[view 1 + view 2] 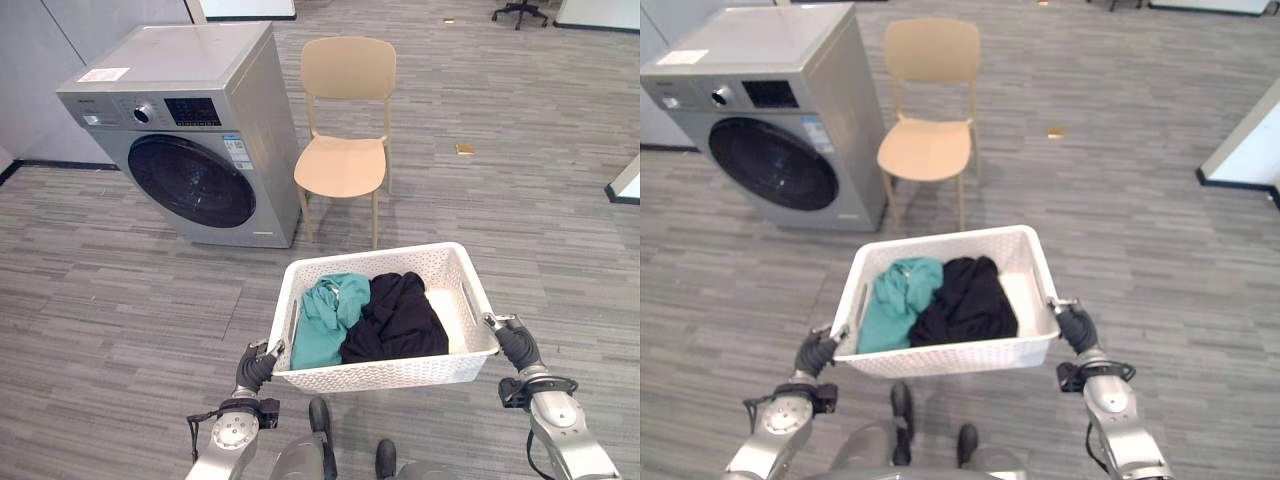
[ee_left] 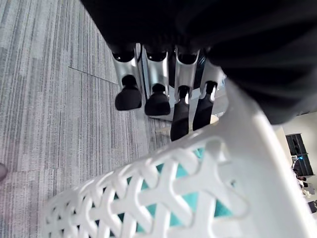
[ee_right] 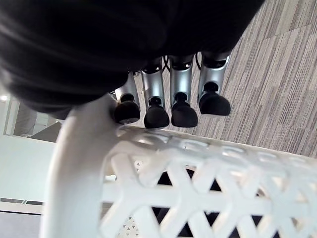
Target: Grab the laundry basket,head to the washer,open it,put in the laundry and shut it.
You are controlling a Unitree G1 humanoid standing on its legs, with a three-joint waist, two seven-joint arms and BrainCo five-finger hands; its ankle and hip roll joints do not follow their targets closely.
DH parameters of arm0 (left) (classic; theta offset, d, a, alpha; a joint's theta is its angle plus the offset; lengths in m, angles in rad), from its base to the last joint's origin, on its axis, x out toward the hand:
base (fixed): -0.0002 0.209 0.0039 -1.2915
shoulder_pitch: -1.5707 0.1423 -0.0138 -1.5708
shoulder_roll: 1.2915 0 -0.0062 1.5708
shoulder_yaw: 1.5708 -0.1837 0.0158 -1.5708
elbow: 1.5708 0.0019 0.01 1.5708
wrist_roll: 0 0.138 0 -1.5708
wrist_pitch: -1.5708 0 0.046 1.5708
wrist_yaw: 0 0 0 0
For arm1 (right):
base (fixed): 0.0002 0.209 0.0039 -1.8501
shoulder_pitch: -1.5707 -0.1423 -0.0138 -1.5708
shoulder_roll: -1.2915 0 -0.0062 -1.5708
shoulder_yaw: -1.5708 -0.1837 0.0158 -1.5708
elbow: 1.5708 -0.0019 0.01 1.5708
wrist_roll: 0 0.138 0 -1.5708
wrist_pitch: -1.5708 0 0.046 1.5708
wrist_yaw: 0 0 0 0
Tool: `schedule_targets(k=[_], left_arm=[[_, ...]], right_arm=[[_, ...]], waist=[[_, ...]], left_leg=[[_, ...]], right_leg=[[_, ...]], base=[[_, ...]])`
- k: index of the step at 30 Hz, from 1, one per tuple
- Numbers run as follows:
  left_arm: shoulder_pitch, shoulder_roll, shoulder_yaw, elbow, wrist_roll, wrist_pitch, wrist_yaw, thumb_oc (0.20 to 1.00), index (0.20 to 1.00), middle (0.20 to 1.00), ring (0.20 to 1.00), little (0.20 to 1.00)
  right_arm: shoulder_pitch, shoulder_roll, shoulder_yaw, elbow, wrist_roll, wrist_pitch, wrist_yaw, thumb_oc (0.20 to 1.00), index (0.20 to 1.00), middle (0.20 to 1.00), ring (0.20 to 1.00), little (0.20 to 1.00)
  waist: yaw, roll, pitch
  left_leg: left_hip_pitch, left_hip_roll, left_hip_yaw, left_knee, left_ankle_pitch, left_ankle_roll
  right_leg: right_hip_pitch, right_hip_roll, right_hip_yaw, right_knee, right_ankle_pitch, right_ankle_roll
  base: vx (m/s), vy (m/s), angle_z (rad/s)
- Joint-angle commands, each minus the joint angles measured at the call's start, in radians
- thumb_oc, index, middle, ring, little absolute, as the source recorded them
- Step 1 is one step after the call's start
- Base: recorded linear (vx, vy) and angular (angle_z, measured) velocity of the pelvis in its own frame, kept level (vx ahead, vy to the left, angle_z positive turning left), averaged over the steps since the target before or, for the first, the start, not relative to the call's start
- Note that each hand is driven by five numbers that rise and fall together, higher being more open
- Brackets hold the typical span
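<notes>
A: How is the laundry basket (image 1: 385, 372) to be described?

B: A white plastic basket with lattice walls and a smooth rolled rim is seen, held off the grey plank floor (image 1: 110, 300) between the two hands, at about six o'clock in the head views. The washer (image 1: 190, 130) is well apart from it, up at ten o'clock.

A: And the hands, taken from left to right?

B: The left hand (image 1: 256, 366) is set against the basket's left end, at about seven o'clock. In its wrist view its fingers (image 2: 158, 94) are bent down over the rim. The right hand (image 1: 513, 340) is set against the right end, at about four o'clock, and its fingers (image 3: 183, 99) are likewise hooked over the rim, side by side.

A: Can any writing be read?

B: A white sticker (image 1: 103, 74) is seen on the washer's top and another label (image 1: 238, 152) beside the dark round door (image 1: 190, 180), which is closed. Their print is too small to be made out.

A: What is held in the basket?

B: A teal garment (image 1: 328, 315) is bunched in the left half and a black garment (image 1: 398, 318) is heaped just beside it, touching it. The right end of the basket's bottom is left bare. A beige chair (image 1: 345, 140) is stood just right of the washer, at twelve o'clock.
</notes>
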Motion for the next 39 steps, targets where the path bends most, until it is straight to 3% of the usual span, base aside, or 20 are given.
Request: schedule_targets(k=[1,5,8,12,14,15,16,18,19,21,25,27,28,29,30,31,32,35,36,39], left_arm=[[-0.061,-0.015,0.022,-0.183,-0.057,-0.139,-0.004,0.200,0.200,0.200,0.200,0.200],[-0.065,-0.008,0.024,-0.182,-0.061,-0.140,-0.006,0.200,0.200,0.200,0.200,0.200],[-0.073,0.002,0.018,-0.173,-0.067,-0.137,-0.002,0.200,0.200,0.200,0.200,0.200],[-0.096,0.030,0.020,-0.171,-0.067,-0.135,0.006,0.200,0.200,0.200,0.200,0.200],[-0.096,0.029,0.021,-0.171,-0.067,-0.136,0.006,0.200,0.200,0.200,0.200,0.200],[-0.104,0.039,0.028,-0.172,-0.062,-0.138,0.014,0.200,0.200,0.200,0.200,0.200],[-0.103,0.039,0.029,-0.172,-0.062,-0.138,0.014,0.200,0.200,0.200,0.200,0.200],[-0.088,0.036,0.043,-0.179,-0.069,-0.141,0.007,0.200,0.200,0.200,0.200,0.200],[-0.087,0.036,0.043,-0.179,-0.070,-0.141,0.007,0.200,0.200,0.200,0.200,0.200],[-0.084,0.030,0.060,-0.169,-0.065,-0.147,0.004,0.200,0.200,0.200,0.200,0.200],[-0.081,0.025,0.063,-0.160,-0.052,-0.152,0.001,0.200,0.200,0.200,0.200,0.200],[-0.080,-0.002,0.041,-0.153,-0.040,-0.154,-0.013,0.200,0.200,0.200,0.200,0.200],[-0.080,-0.002,0.041,-0.153,-0.039,-0.154,-0.013,0.200,0.200,0.200,0.200,0.200],[-0.092,-0.011,0.019,-0.153,-0.051,-0.154,-0.023,0.200,0.200,0.200,0.200,0.200],[-0.093,-0.011,0.019,-0.153,-0.051,-0.154,-0.022,0.200,0.200,0.200,0.200,0.200],[-0.107,-0.015,0.008,-0.150,-0.064,-0.151,-0.020,0.200,0.200,0.200,0.200,0.200],[-0.111,-0.012,0.001,-0.155,-0.066,-0.150,-0.019,0.200,0.200,0.200,0.200,0.200],[-0.107,-0.008,0.003,-0.155,-0.065,-0.150,-0.022,0.200,0.200,0.200,0.200,0.200],[-0.102,-0.010,0.009,-0.151,-0.064,-0.147,-0.020,0.200,0.200,0.200,0.200,0.200],[-0.102,-0.009,0.012,-0.145,-0.060,-0.142,-0.015,0.200,0.200,0.200,0.200,0.200]], right_arm=[[-0.032,-0.009,0.003,-0.041,-0.007,-0.057,-0.025,0.200,0.200,0.200,0.200,0.200],[-0.032,-0.002,0.018,-0.038,-0.004,-0.059,-0.012,0.200,0.200,0.200,0.200,0.200],[-0.038,0.014,0.028,-0.035,-0.005,-0.057,0.001,0.200,0.200,0.200,0.200,0.200],[-0.066,0.032,0.043,-0.040,-0.016,-0.062,0.008,0.200,0.200,0.200,0.200,0.200],[-0.067,0.032,0.043,-0.040,-0.016,-0.062,0.008,0.200,0.200,0.200,0.200,0.200],[-0.092,0.038,0.064,-0.038,-0.009,-0.061,0.018,0.200,0.200,0.200,0.200,0.200],[-0.092,0.037,0.065,-0.038,-0.009,-0.061,0.018,0.200,0.200,0.200,0.200,0.200],[-0.102,0.039,0.072,-0.028,0.008,-0.058,0.020,0.200,0.200,0.200,0.200,0.200],[-0.102,0.038,0.073,-0.028,0.008,-0.058,0.020,0.200,0.200,0.200,0.200,0.200],[-0.100,0.032,0.067,-0.026,0.007,-0.055,0.022,0.200,0.200,0.200,0.200,0.200],[-0.086,0.026,0.059,-0.026,-0.008,-0.056,0.029,0.200,0.200,0.200,0.200,0.200],[-0.037,0.030,0.034,-0.033,0.000,-0.065,0.031,0.200,0.200,0.200,0.200,0.200],[-0.037,0.031,0.034,-0.033,0.000,-0.065,0.032,0.200,0.200,0.200,0.200,0.200],[-0.023,0.017,0.016,-0.038,0.006,-0.062,0.029,0.200,0.200,0.200,0.200,0.200],[-0.023,0.017,0.015,-0.039,0.006,-0.061,0.029,0.200,0.200,0.200,0.200,0.200],[-0.029,-0.001,0.010,-0.030,0.007,-0.067,0.014,0.200,0.200,0.200,0.200,0.200],[-0.035,-0.008,0.009,-0.036,0.009,-0.065,0.009,0.200,0.200,0.200,0.200,0.200],[-0.036,-0.014,0.004,-0.039,0.020,-0.064,0.006,0.200,0.200,0.200,0.200,0.200],[-0.034,-0.018,-0.002,-0.036,0.015,-0.062,-0.002,0.200,0.200,0.200,0.200,0.200],[-0.034,-0.020,-0.003,-0.033,0.008,-0.057,-0.006,0.200,0.200,0.200,0.200,0.200]], waist=[[0.039,0.001,-0.021],[0.054,0.009,-0.051],[0.065,-0.011,-0.075],[0.050,-0.024,-0.064],[0.053,-0.020,-0.068],[0.022,0.001,-0.041],[0.020,0.001,-0.039],[-0.001,0.000,-0.022],[-0.005,0.004,-0.018],[-0.024,-0.007,-0.002],[-0.045,-0.006,-0.005],[-0.064,-0.006,-0.045],[-0.066,-0.009,-0.046],[-0.080,0.002,-0.052],[-0.084,-0.001,-0.054],[-0.085,-0.001,-0.044],[-0.076,-0.013,-0.032],[-0.063,-0.028,-0.030],[-0.051,-0.032,-0.033],[-0.041,-0.034,-0.029]], left_leg=[[-0.023,0.003,-0.016,-0.005,0.059,-0.022],[-0.012,0.004,-0.043,0.007,0.087,-0.010],[-0.005,-0.025,-0.060,0.061,0.040,0.015],[0.073,-0.042,-0.034,0.057,-0.027,0.066],[0.067,-0.038,-0.032,0.056,-0.024,0.065],[0.167,-0.043,-0.039,0.011,-0.061,0.080],[0.172,-0.044,-0.040,0.009,-0.063,0.080],[0.254,-0.066,-0.053,-0.012,-0.107,0.080],[0.261,-0.063,-0.056,-0.014,-0.109,0.080],[0.323,-0.089,-0.085,-0.016,-0.160,0.076],[0.377,-0.097,-0.110,-0.007,-0.208,0.069],[0.427,-0.093,-0.144,0.031,-0.273,0.046],[0.423,-0.097,-0.146,0.032,-0.270,0.046],[0.403,-0.066,-0.129,0.161,-0.249,0.004],[0.396,-0.069,-0.132,0.166,-0.247,0.004],[0.302,-0.029,-0.108,0.358,-0.148,-0.031],[0.239,-0.031,-0.095,0.410,-0.119,-0.026],[0.156,-0.022,-0.057,0.407,-0.152,-0.004],[0.136,-0.012,-0.032,0.309,-0.179,0.011],[0.095,0.000,-0.027,0.250,-0.142,0.007]], right_leg=[[0.003,-0.021,0.021,0.087,-0.137,0.113],[0.058,-0.019,0.067,0.107,-0.183,0.117],[0.067,-0.068,0.090,0.167,-0.187,0.144],[-0.100,-0.103,0.112,0.472,-0.022,0.211],[-0.106,-0.098,0.114,0.470,-0.017,0.209],[-0.268,-0.069,0.094,0.486,-0.010,0.194],[-0.264,-0.070,0.093,0.487,-0.014,0.194],[-0.350,-0.047,0.038,0.331,-0.023,0.180],[-0.340,-0.044,0.034,0.324,-0.023,0.180],[-0.401,-0.040,-0.008,0.143,0.025,0.203],[-0.425,-0.043,-0.048,0.105,0.051,0.211],[-0.371,-0.048,-0.010,0.109,0.074,0.180],[-0.373,-0.052,-0.011,0.107,0.077,0.180],[-0.348,-0.061,-0.024,0.136,0.072,0.161],[-0.351,-0.065,-0.026,0.135,0.074,0.161],[-0.295,-0.073,-0.044,0.128,0.055,0.134],[-0.265,-0.077,-0.042,0.118,0.039,0.121],[-0.228,-0.081,-0.041,0.102,0.016,0.120],[-0.197,-0.085,-0.042,0.093,-0.006,0.126],[-0.162,-0.082,-0.031,0.092,-0.029,0.123]], base=[[0.35,0.069,-0.10],[0.42,0.144,-0.15],[0.37,0.186,-0.37],[0.26,0.157,-0.28],[0.16,0.076,-0.06],[0.28,0.119,-0.07],[0.43,0.138,-0.27],[0.40,0.045,-0.46],[0.43,0.029,-0.27],[0.42,0.006,0.08],[0.47,-0.048,0.18],[0.53,-0.107,0.44],[0.49,-0.145,1.10],[0.27,-0.103,1.31],[0.44,-0.196,1.31],[0.19,-0.139,0.74],[0.26,-0.163,0.61],[0.18,-0.031,0.04],[0.29,0.006,-0.19],[0.26,0.023,-0.10]])
